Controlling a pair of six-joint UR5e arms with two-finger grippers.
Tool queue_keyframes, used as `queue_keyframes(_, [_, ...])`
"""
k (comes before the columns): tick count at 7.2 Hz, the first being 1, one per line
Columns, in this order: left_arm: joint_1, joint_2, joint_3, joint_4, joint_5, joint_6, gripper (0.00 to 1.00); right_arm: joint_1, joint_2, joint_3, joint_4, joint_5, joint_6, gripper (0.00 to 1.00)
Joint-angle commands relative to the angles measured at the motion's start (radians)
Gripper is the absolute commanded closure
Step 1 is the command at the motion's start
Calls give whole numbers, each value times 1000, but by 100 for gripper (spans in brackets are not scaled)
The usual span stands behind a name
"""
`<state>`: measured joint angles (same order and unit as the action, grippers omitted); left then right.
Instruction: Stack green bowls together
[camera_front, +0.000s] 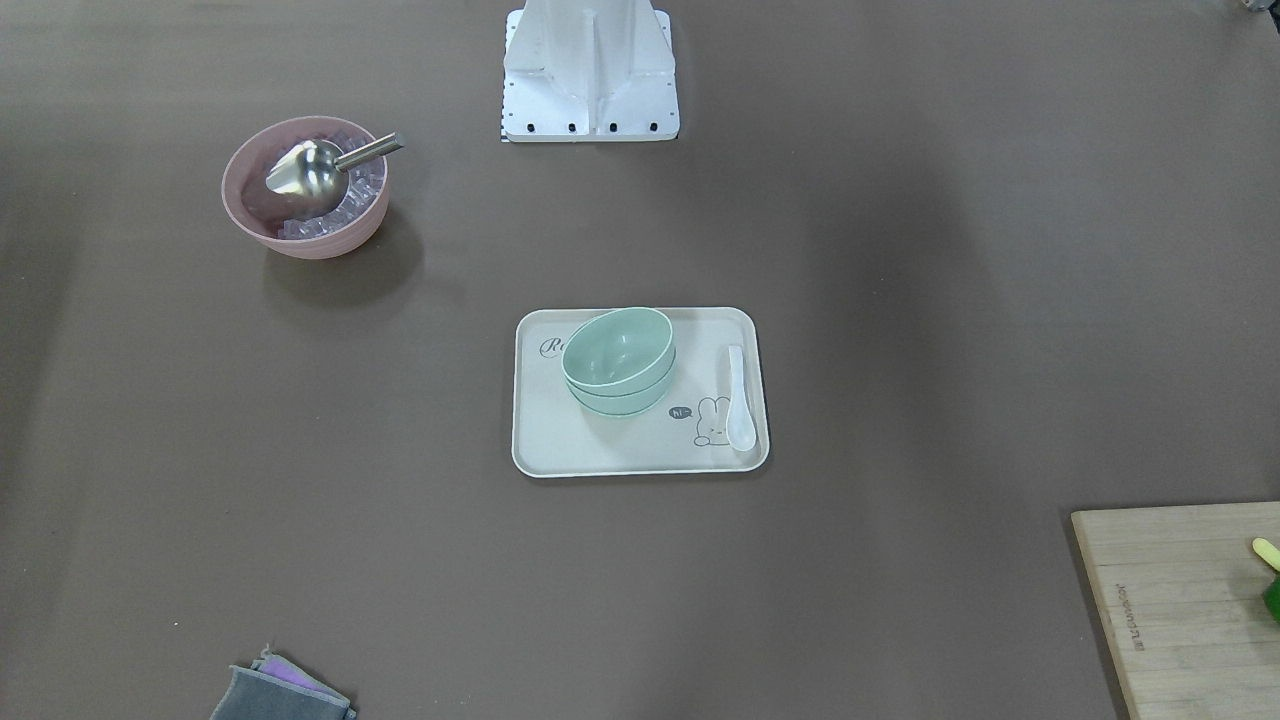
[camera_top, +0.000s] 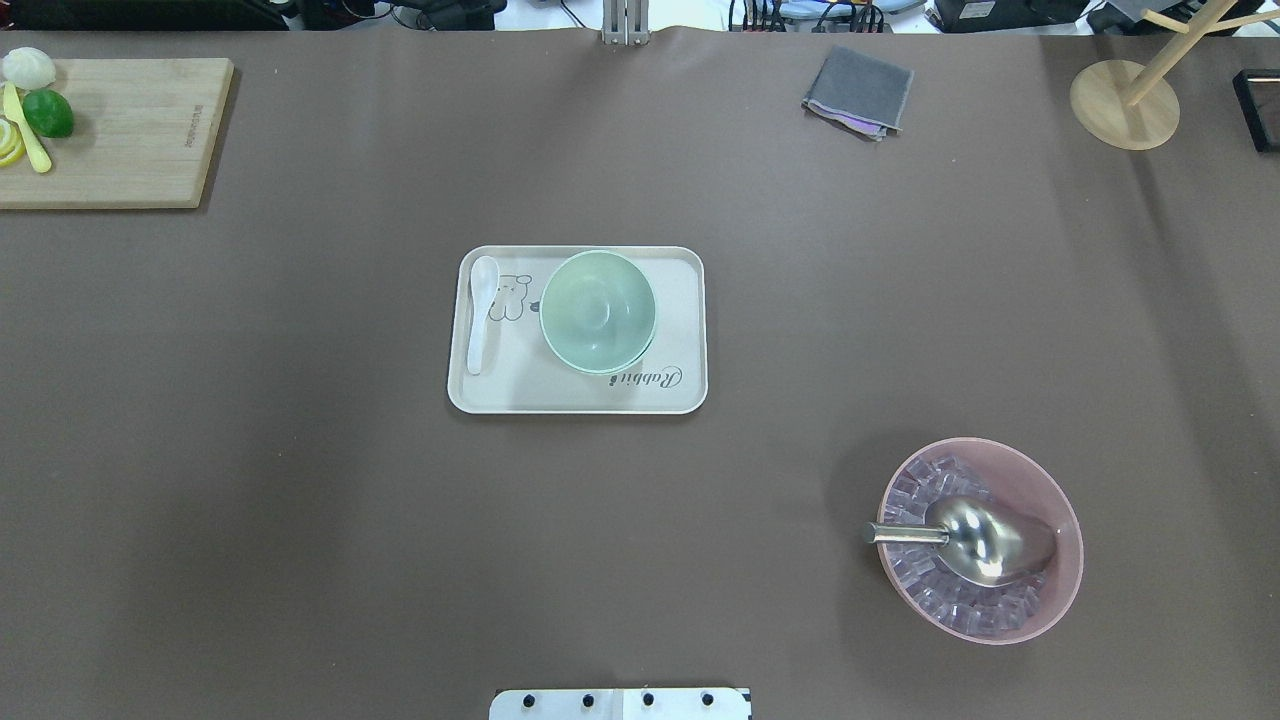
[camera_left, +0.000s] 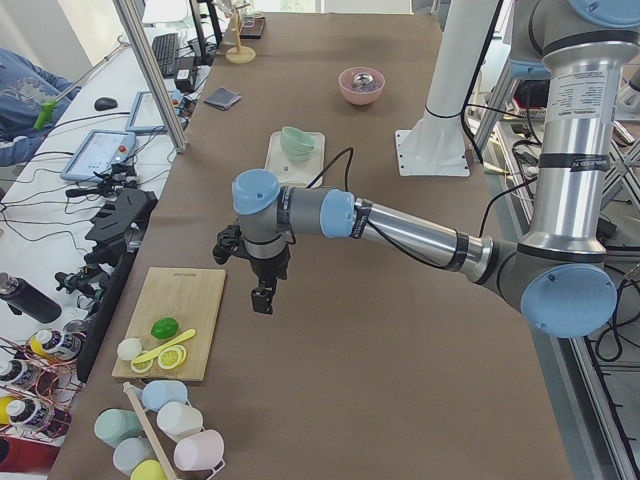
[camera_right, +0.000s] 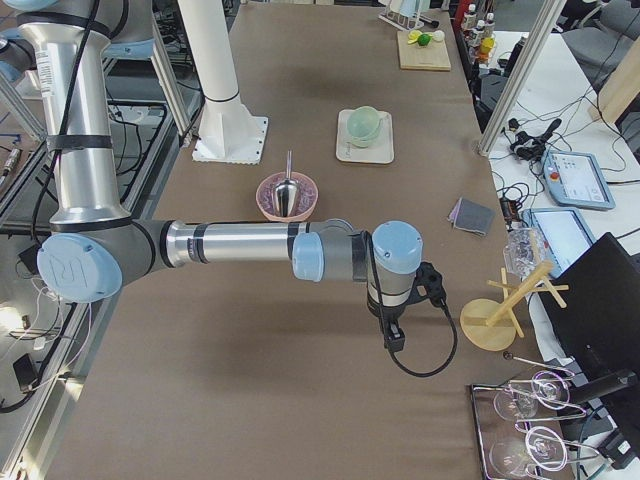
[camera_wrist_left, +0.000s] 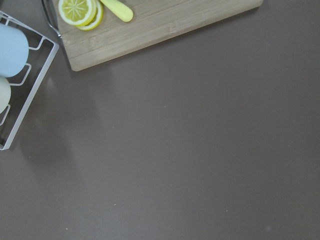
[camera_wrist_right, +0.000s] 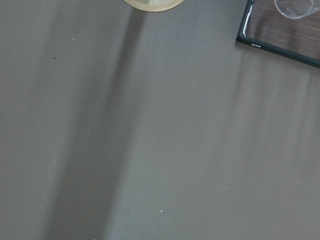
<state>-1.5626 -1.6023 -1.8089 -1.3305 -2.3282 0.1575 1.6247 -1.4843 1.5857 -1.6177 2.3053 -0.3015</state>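
Note:
The pale mint-green bowls (camera_front: 618, 360) sit nested in one stack on a cream tray (camera_front: 560, 445) at the table's middle. At least two rims show, one above the other. The stack also shows in the overhead view (camera_top: 598, 312) and in both side views (camera_left: 295, 142) (camera_right: 363, 124). My left gripper (camera_left: 262, 297) hangs over bare table beside the cutting board, far from the tray. My right gripper (camera_right: 392, 337) hangs over bare table near the wooden stand, also far from the tray. I cannot tell whether either gripper is open or shut.
A pink bowl (camera_top: 1040, 480) holds ice and a metal scoop (camera_top: 975, 540). A white spoon (camera_top: 481, 312) lies on the tray. A cutting board (camera_top: 130, 130) with lime and lemon, a grey cloth (camera_top: 858, 92) and a wooden stand (camera_top: 1125, 100) sit at the far edge.

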Motion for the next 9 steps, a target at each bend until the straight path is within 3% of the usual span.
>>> queue_keyframes(1, [-63, -5, 57, -1, -117, 17, 2, -16, 10, 0, -4, -9, 8, 0])
queue_keyframes(4, [-65, -12, 74, 5, 15, 84, 2, -32, 9, -1, -4, -10, 8, 0])
queue_keyframes(9, [-63, 1, 65, 2, 6, 91, 2, -39, 1, 5, -4, -1, 12, 0])
